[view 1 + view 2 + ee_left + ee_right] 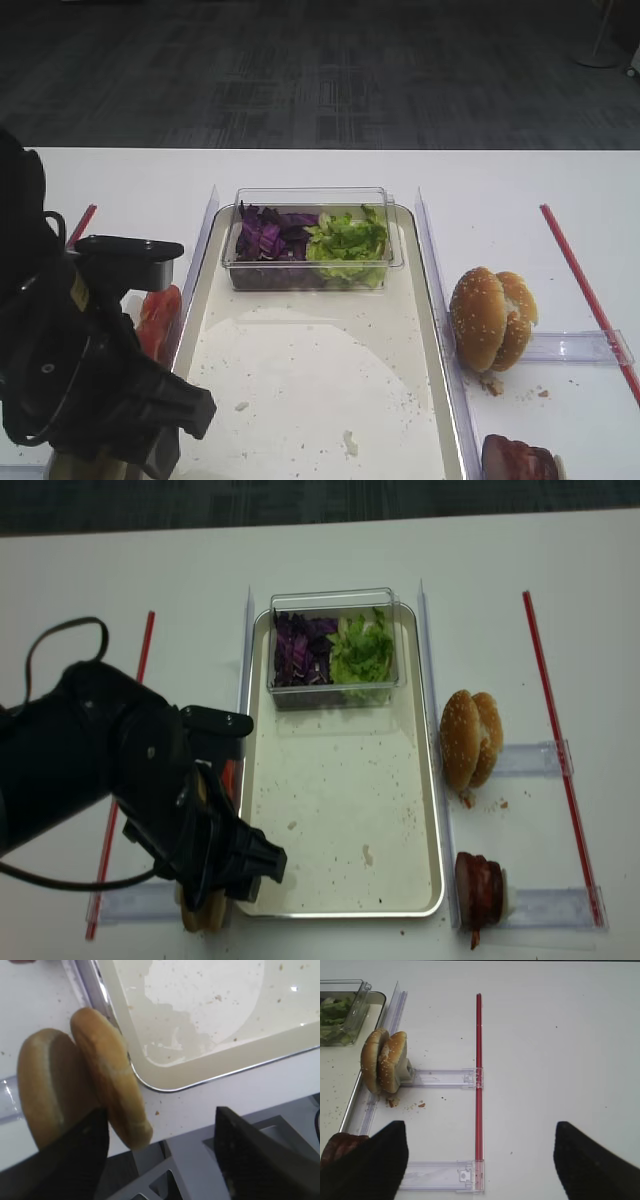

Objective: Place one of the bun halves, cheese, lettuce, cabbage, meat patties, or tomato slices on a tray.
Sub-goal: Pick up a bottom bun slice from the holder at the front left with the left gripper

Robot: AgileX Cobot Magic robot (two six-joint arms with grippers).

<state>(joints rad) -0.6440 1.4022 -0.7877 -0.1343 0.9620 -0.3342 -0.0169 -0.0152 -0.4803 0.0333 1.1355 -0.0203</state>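
Looking down from the exterior high view, the tray (425,300) is seen mid-table, with a clear plastic tub (312,238) at its far end holding purple cabbage (266,237) beside green lettuce (348,240). Red tomato slices (158,318) stand just left of the tray, partly hidden by the black left arm (85,370). A sesame-seeded bun pair (492,317) stands on edge to the right, and a meat patty (518,460) lies nearer the front.

From the right wrist view, the right gripper (480,1160) is shown with jaws spread wide and empty above a red strip (479,1075).

From the left wrist view, the left gripper (162,1150) is shown with jaws apart; one finger overlaps two plain bun halves (85,1080) standing on edge just outside the tray's corner. Whether a bun is gripped cannot be told.

From the realsense view, the bun halves are glimpsed beneath the left arm, off the tray's near-left corner.
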